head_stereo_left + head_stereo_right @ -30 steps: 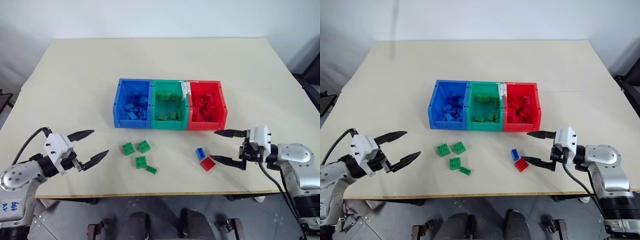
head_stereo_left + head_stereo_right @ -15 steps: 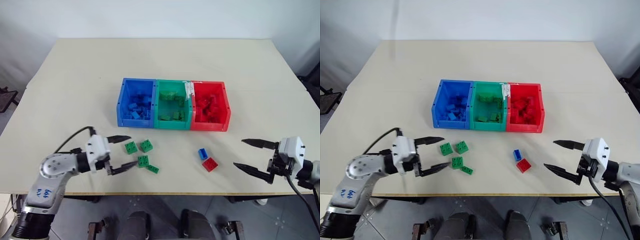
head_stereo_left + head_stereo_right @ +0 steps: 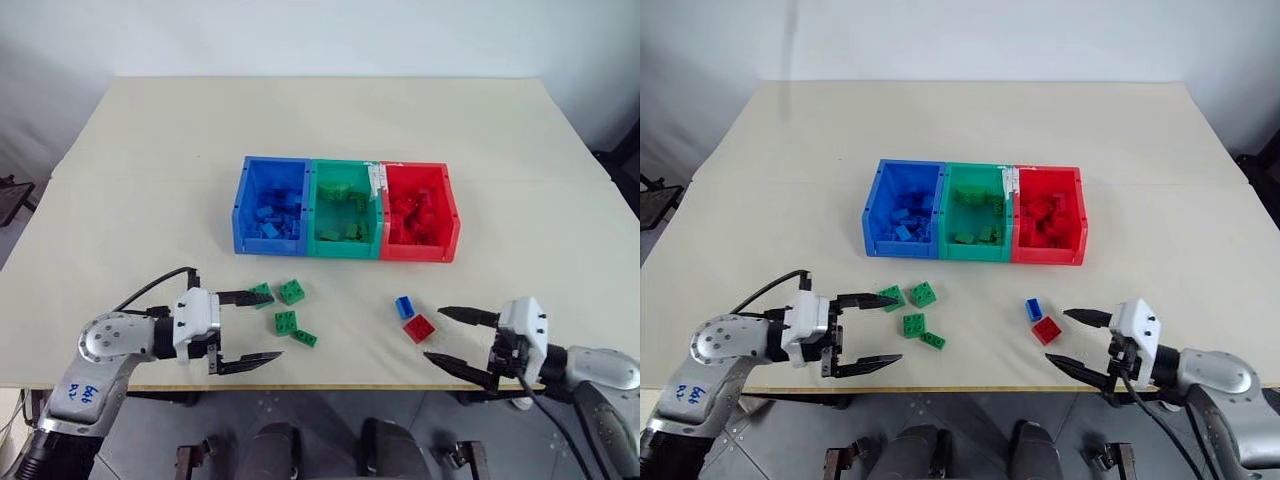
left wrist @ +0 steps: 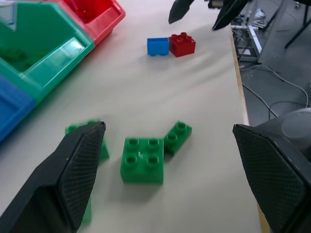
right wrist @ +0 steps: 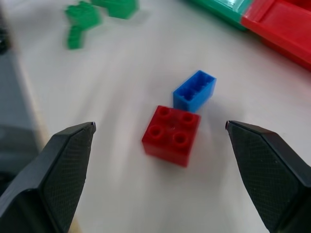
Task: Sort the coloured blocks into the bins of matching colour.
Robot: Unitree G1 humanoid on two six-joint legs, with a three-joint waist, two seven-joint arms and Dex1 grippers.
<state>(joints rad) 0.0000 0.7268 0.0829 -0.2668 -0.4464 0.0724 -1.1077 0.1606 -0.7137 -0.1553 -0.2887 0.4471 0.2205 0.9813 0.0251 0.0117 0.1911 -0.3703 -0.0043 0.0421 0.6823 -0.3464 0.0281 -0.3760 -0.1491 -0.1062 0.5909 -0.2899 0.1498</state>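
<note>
Across the middle of the pale worktop point(image 3: 150, 180), in the left eye view, stands a row of three joined bins: blue bin point(image 3: 268, 205), green bin point(image 3: 346, 209) and red bin point(image 3: 420, 212). Each already holds a pile of blocks of its own colour, so much of the sorting looks done. Loose blocks lie between the bins and the near edge: four green blocks point(image 3: 285, 321) clustered toward the near left, and a blue block point(image 3: 404, 306) touching or just beside a red block point(image 3: 419, 328) toward the near right. The left hand point(image 3: 248, 328) hovers wide open and empty beside the green cluster. The right hand point(image 3: 447, 338) hovers wide open and empty just beside the red block.

From the right eye view, the same layout appears; six blocks remain to be sorted.

Looking along the left wrist view, the open fingers frame a square green block with a smaller green one at its corner; nothing is held.

Along the right wrist view, the open fingers flank the red block, with the blue block at its far side; nothing is held.
</note>
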